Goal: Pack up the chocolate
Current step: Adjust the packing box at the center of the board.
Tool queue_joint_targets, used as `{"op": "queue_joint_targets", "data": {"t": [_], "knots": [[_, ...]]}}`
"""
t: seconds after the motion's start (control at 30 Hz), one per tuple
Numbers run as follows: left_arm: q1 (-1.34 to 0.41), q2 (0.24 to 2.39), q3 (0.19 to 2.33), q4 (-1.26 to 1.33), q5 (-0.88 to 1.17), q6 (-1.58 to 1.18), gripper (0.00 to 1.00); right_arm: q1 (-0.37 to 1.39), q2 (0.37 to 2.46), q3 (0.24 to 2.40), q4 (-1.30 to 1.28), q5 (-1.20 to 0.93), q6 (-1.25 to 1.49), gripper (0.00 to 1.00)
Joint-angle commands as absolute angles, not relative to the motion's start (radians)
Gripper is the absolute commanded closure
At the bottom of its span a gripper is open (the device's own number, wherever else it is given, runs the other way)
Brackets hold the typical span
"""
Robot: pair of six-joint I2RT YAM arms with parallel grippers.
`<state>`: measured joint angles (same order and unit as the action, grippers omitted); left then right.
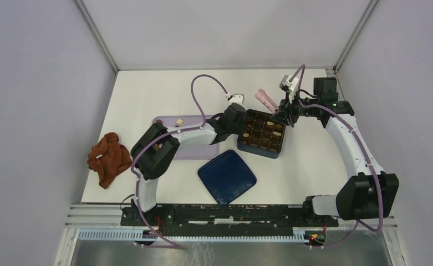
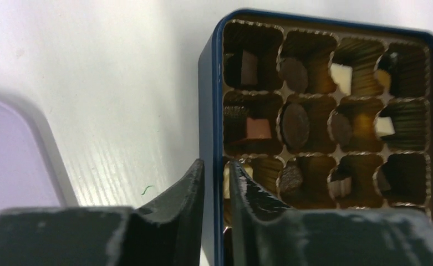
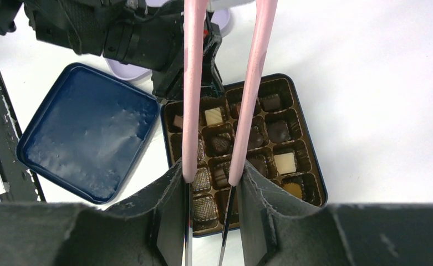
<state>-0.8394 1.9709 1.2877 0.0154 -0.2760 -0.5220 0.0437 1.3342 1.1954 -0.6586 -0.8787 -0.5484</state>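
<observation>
The chocolate (image 3: 285, 162) sits in the brown cups of an open dark-blue box (image 1: 261, 152): dark, mid-brown and cream pieces (image 2: 295, 120). One cream piece (image 1: 178, 121) lies on the lavender tray (image 1: 189, 149). My left gripper (image 2: 215, 163) stands astride the box's left wall (image 2: 208, 111). Its jaws are slightly apart, with a thin gap at the wall. Over the box's far right corner, my right gripper (image 3: 211, 169) is shut on the pink tongs (image 3: 192, 83). The tong arms are spread, and their tips (image 1: 265, 100) hold nothing that I can see.
The blue lid (image 1: 227, 177) lies upside down in front of the box, near the arm bases. The reddish-brown cloth (image 1: 108, 158) is bunched at the table's left edge. The left arm (image 1: 164, 147) stretches across the lavender tray.
</observation>
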Motion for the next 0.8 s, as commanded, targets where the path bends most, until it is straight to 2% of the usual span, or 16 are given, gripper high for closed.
{"op": "queue_joint_targets", "data": {"t": [0.0, 0.13, 0.27, 0.47, 0.63, 0.77], "knots": [[-0.816, 1.953, 1.359, 0.041, -0.241, -0.594, 0.65, 0.042, 1.349, 1.198, -0.624, -0.873, -0.556, 0.60], [-0.813, 1.894, 1.372, 0.006, -0.242, -0.575, 0.55, 0.043, 1.341, 1.208, -0.639, -0.862, -0.573, 0.60], [-0.811, 1.739, 1.307, -0.020, -0.246, -0.484, 0.49, 0.043, 1.291, 1.202, -0.632, -0.841, -0.606, 0.60], [-0.764, 1.442, 1.180, -0.169, -0.259, -0.362, 0.27, 0.058, 1.237, 1.197, -0.596, -0.795, -0.586, 0.60], [-0.575, 1.201, 1.120, -0.298, -0.126, -0.307, 0.09, 0.207, 1.283, 1.213, -0.606, -0.680, -0.582, 0.60], [-0.480, 1.058, 1.077, -0.355, -0.236, -0.193, 0.03, 0.379, 1.362, 1.259, -0.628, -0.584, -0.579, 0.60]]}}
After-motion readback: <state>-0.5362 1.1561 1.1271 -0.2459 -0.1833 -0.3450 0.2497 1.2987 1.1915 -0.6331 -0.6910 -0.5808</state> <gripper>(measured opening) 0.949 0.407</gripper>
